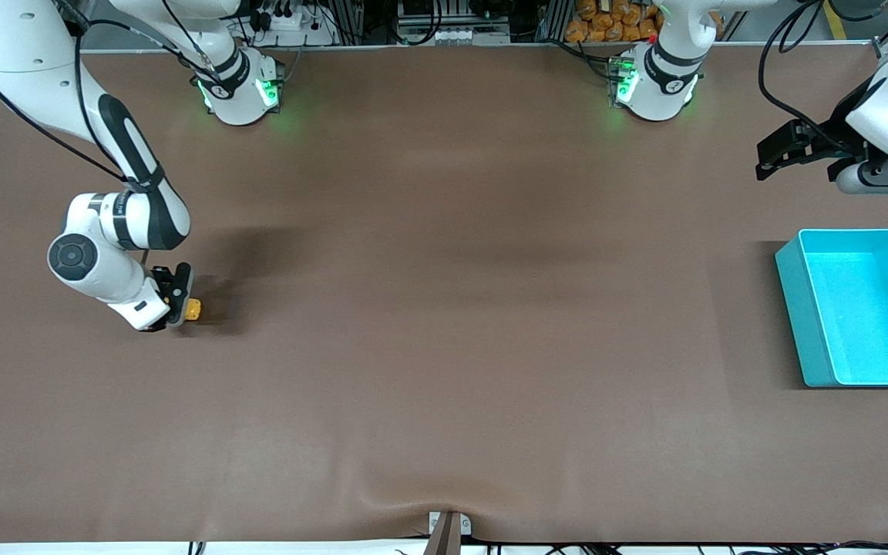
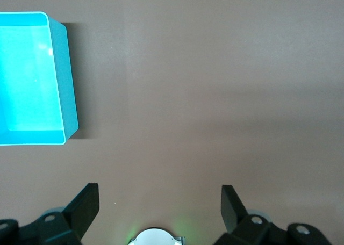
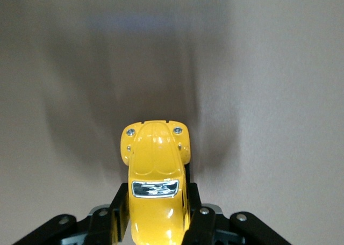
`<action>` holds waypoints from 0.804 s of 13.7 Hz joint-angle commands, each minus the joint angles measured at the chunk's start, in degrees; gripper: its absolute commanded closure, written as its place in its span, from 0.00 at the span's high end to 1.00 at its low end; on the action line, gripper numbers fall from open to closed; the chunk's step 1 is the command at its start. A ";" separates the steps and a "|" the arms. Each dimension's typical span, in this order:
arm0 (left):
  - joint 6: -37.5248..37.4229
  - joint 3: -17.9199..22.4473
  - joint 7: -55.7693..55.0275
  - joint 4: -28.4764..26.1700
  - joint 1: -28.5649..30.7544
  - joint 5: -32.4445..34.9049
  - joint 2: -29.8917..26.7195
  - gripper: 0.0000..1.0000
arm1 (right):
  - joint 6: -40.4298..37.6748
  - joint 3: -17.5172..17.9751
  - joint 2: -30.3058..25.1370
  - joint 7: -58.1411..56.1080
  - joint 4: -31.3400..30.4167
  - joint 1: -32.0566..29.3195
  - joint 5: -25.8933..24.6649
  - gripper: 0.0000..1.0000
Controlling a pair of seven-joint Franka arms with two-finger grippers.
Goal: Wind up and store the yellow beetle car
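Brown matte surface (image 1: 444, 347) fills the front view. At middle left of that frame, the right claw (image 1: 179, 307) is clenched on the yellow beetle car (image 1: 193, 309), low at the surface. The cyan bin (image 1: 791, 308) sits at the frame's right edge, well apart, with the left claw (image 1: 779, 154) released and waiting above it in the frame. The small, smooth car could slip or twist out during winding or the long carry. No writing is readable anywhere.

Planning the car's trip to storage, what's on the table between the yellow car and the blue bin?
Nothing: in the front view only bare brown table lies between the yellow car, held in the shut right gripper, and the blue bin.
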 commanded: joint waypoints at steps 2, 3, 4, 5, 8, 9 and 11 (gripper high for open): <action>-0.69 -0.02 1.22 -0.13 0.41 -0.81 -0.79 1.00 | 1.37 0.52 3.09 -0.52 1.12 -3.49 -3.54 0.00; -0.69 -0.02 1.22 -0.13 0.41 -0.81 -0.79 1.00 | 1.64 0.52 3.36 -0.52 1.12 -4.02 -3.54 0.00; -0.69 -0.02 1.22 -0.13 0.41 -0.81 -0.79 1.00 | 1.99 0.61 3.71 -0.61 1.12 -4.54 -3.63 0.00; -0.69 -0.02 1.22 -0.13 0.41 -0.81 -0.79 1.00 | 2.08 0.61 3.80 -1.22 1.21 -4.90 -3.63 0.00; -0.69 -0.02 1.22 -0.13 0.41 -0.81 -0.79 1.00 | 3.66 0.61 4.58 -3.59 1.47 -6.39 -3.63 0.00; -0.69 -0.02 1.31 -0.13 0.41 -0.81 -0.79 1.00 | 3.66 0.61 4.94 -4.29 2.17 -6.83 -3.63 0.00; -0.69 -0.02 1.31 -0.13 0.41 -0.81 -0.79 1.00 | 3.57 0.61 6.08 -5.87 3.48 -8.15 -3.54 0.00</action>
